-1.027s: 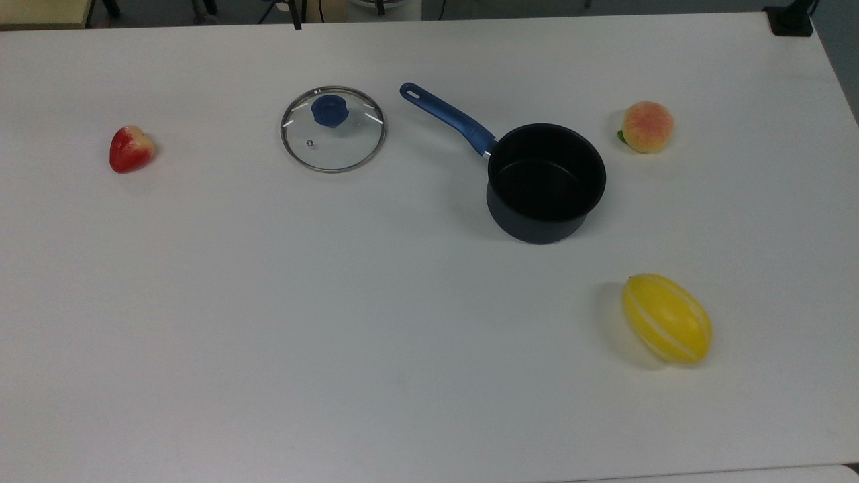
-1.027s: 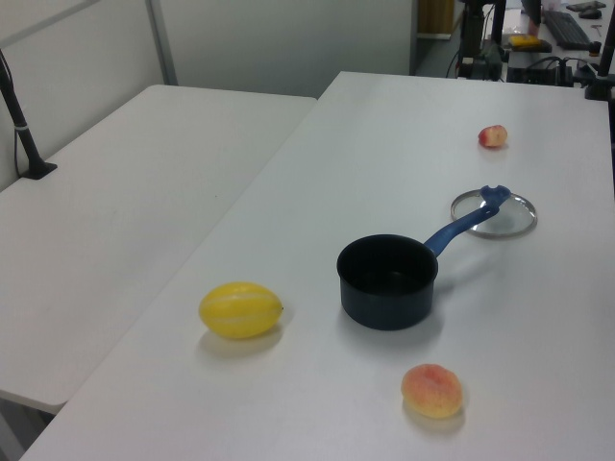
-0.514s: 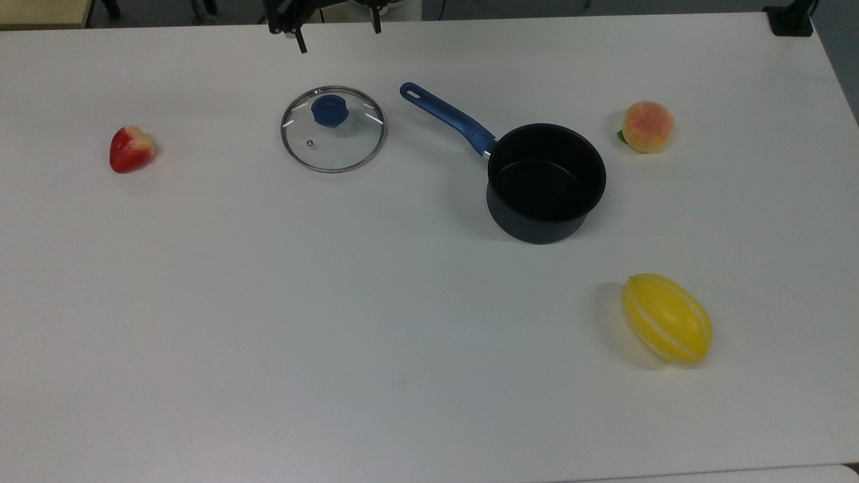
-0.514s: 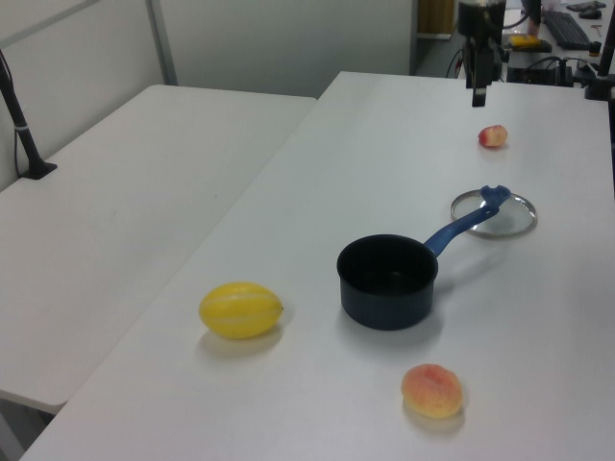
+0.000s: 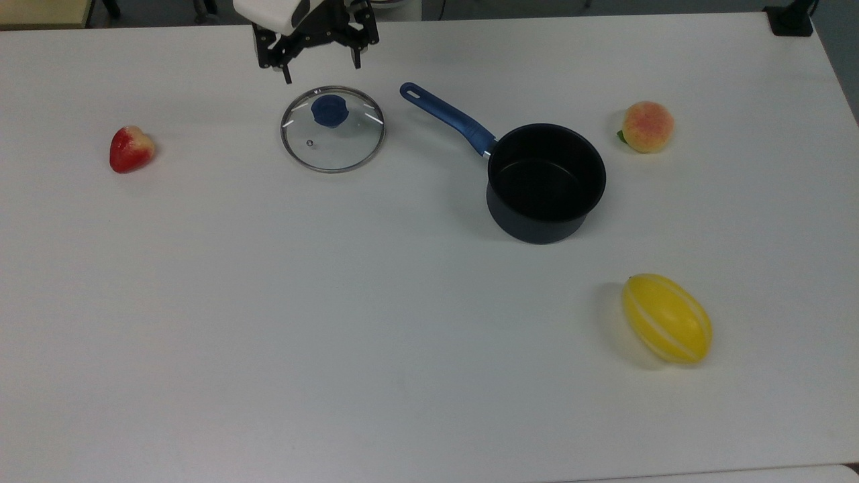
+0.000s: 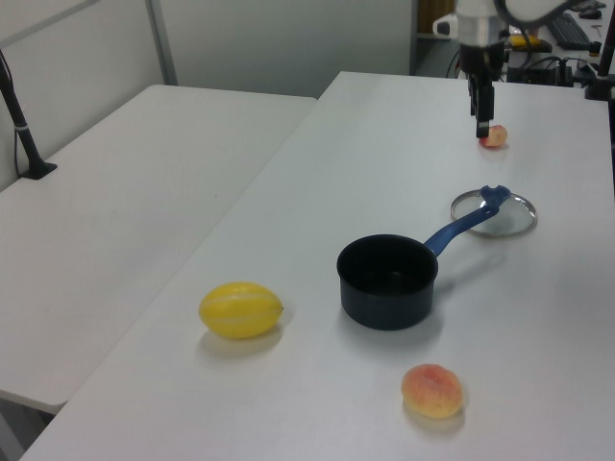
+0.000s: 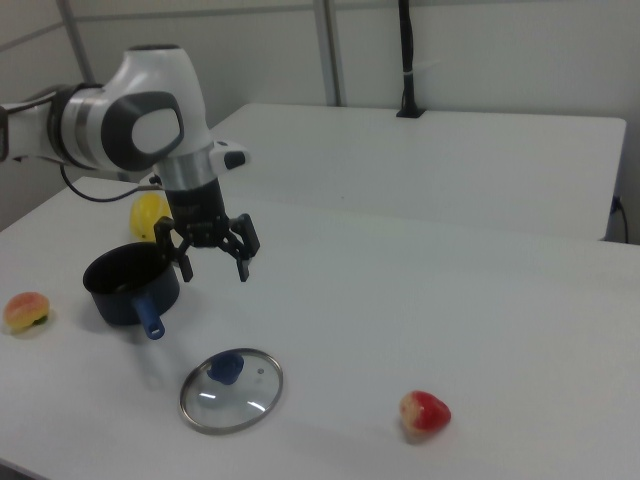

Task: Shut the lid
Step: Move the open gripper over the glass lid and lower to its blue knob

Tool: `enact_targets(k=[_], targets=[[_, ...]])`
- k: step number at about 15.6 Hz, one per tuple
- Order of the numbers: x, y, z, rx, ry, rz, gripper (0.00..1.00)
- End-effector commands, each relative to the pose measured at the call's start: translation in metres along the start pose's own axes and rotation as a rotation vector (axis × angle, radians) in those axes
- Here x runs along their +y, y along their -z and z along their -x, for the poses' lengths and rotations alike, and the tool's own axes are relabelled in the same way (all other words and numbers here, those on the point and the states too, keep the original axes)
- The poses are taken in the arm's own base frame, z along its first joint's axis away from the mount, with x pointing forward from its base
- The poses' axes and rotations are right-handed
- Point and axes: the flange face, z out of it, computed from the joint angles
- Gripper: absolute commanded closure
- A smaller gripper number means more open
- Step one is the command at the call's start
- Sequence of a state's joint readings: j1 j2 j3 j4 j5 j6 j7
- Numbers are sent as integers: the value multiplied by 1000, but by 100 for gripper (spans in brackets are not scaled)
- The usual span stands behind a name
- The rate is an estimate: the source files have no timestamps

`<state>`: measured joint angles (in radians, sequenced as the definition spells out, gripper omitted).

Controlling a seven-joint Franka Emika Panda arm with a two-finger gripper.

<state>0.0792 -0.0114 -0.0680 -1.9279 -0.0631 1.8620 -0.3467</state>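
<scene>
Strawberry (image 5: 131, 149) at the top view's far left on the white table (image 5: 268, 322). Lid (image 5: 333, 129), glass with blue knob, flat on the table, apart from the pan. Gripper (image 5: 319, 67) above the lid's far edge, fingers spread wide, holding nothing. Saucepan (image 5: 545, 181), dark, blue handle pointing toward the lid, uncovered. Peach (image 5: 647, 127) beyond it; yellow melon (image 5: 667, 318) nearer the front edge.

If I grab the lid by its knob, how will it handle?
The lid looks rigid glass with a metal rim, so probably stiff but breakable if dropped. Its blue knob is small and central, so it should hang level. The open gripper hovers above it.
</scene>
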Motion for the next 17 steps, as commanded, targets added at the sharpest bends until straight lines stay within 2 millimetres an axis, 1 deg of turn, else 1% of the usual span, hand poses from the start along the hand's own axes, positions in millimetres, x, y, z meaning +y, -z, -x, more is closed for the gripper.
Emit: enact_targets(k=[1,2,5,12,15,17], targets=[[3,-25,11,17,18,16,0],[3,-33,12,11,19,14,0],[12,-54,22,-13,6,5,0],[4,-109,34,-43,31,25,0],[2,-125,37,-70,37,21,0],[2,-131,35,-73,38,20,0]])
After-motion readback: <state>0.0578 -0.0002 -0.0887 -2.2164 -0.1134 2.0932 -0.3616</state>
